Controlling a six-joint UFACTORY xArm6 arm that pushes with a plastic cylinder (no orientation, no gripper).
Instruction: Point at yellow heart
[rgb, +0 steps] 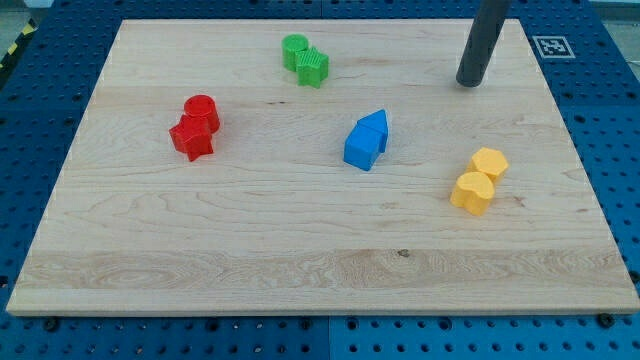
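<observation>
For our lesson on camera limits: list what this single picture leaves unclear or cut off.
- Rod: its upper part is cut off by the view's top edge; only my tip shows.
- Yellow blocks: two touch; too small to tell which is the heart.
- Blue blocks: pressed together, shapes unclear.
- Marker at the board's top right corner: pattern too small to read.

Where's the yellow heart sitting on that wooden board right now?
The yellow heart lies at the view's right, touching a yellow hexagon just above it; my tip is well above both.
</observation>
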